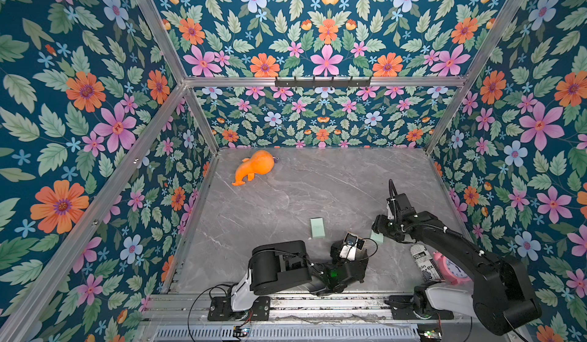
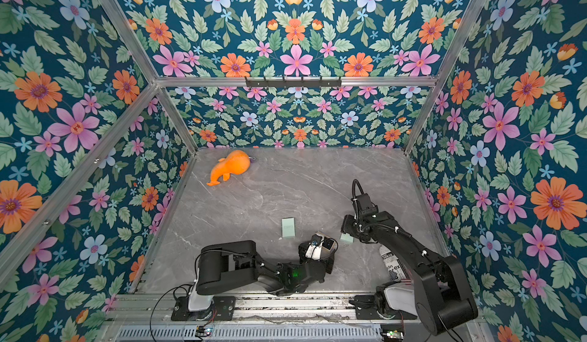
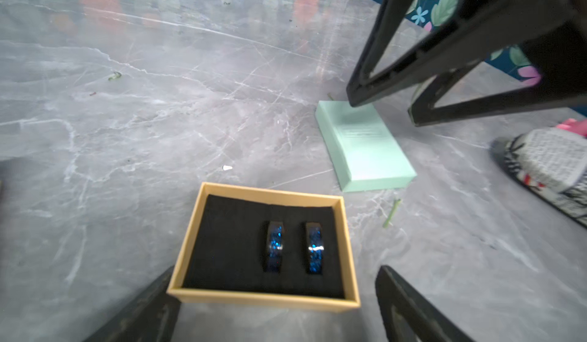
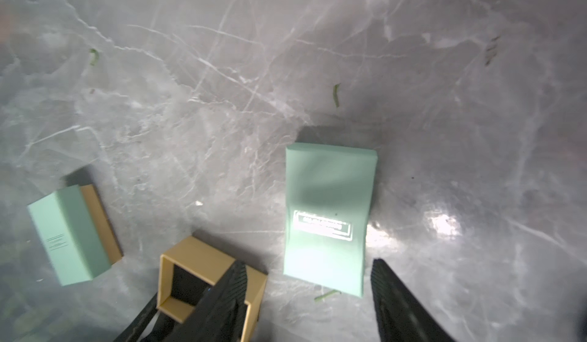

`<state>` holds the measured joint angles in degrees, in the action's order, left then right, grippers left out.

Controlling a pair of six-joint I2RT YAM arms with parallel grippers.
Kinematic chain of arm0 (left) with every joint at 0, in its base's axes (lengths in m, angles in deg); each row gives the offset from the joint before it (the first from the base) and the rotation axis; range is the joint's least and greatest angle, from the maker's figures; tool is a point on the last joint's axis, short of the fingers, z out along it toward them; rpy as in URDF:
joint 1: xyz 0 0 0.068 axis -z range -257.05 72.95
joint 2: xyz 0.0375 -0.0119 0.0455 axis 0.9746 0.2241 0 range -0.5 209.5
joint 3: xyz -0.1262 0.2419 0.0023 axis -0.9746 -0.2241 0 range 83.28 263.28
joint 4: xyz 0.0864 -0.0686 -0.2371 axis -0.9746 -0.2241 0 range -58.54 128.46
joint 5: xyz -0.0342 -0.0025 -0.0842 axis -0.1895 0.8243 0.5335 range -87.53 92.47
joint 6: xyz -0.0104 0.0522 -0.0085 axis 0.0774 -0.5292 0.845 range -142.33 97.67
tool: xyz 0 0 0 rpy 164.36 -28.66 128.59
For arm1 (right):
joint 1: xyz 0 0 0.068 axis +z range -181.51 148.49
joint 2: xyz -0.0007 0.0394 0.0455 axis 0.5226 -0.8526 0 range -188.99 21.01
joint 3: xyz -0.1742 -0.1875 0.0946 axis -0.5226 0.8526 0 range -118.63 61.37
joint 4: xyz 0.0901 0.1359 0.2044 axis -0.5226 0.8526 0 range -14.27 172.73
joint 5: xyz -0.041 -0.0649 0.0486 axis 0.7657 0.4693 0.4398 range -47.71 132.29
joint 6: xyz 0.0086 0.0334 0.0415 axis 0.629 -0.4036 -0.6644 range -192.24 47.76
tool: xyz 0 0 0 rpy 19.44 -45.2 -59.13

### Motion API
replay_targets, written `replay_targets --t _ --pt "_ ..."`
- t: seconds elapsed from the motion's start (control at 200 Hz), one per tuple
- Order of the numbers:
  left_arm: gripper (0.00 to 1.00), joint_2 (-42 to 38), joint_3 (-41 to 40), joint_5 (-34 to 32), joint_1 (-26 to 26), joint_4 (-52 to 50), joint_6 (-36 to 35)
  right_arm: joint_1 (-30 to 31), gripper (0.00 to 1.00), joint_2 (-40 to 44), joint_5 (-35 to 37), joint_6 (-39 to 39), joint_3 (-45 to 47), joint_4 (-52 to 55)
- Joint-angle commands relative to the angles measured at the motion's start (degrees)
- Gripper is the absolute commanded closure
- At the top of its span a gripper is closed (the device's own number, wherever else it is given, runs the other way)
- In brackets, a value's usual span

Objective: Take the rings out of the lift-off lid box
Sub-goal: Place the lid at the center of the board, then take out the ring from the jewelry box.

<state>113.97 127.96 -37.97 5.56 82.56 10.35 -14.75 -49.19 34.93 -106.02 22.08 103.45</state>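
The lift-off lid box (image 3: 190, 245) is a tan tray lined with black foam, standing open on the table. Two rings (image 3: 274, 246), dark bands with blue inlay, stand upright in foam slots. My left gripper (image 3: 276, 305) is open, its fingers either side of the box's near wall, holding nothing. The mint-green lid (image 4: 330, 216) lies flat on the table beside the box. My right gripper (image 4: 307, 264) hangs open over the lid, with a gap on each side. Both top views show the box (image 1: 355, 241) (image 2: 327, 243) at the left gripper.
A second, closed mint-green box (image 1: 318, 227) (image 4: 70, 232) lies a little farther back. An orange plush toy (image 1: 254, 165) is at the back left. A newsprint-patterned roll (image 1: 424, 261) and a pink alarm clock (image 1: 452, 269) sit under the right arm.
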Motion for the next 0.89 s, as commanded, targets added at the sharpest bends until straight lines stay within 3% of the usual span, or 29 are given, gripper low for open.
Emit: replay_targets --t 0.0,0.21,0.33,0.47,0.66,0.885 --pt "0.01 -4.4 -0.8 1.2 0.0 -1.5 -2.7 0.3 0.36 2.4 -1.8 0.6 -0.1 2.9" --pt "0.01 -17.6 -3.2 0.4 -0.7 -9.7 -8.2 3.9 0.4 5.4 -3.0 -0.4 0.0 5.2" --pt "0.01 -25.2 -3.6 0.2 -3.0 -18.1 -8.0 7.8 0.44 6.0 -2.4 -2.6 0.2 4.9" --pt "0.01 -33.5 -5.0 0.2 -7.1 -26.1 -3.6 12.4 0.52 5.2 -1.4 -5.0 -0.2 4.1" --pt "0.0 -42.9 -8.8 5.1 -14.8 -32.8 4.9 17.6 0.58 2.0 1.0 -7.6 -1.0 3.2" --pt "0.0 -44.5 -9.1 7.3 -16.4 -37.2 6.2 18.8 0.68 0.1 2.2 -8.7 -1.4 2.6"
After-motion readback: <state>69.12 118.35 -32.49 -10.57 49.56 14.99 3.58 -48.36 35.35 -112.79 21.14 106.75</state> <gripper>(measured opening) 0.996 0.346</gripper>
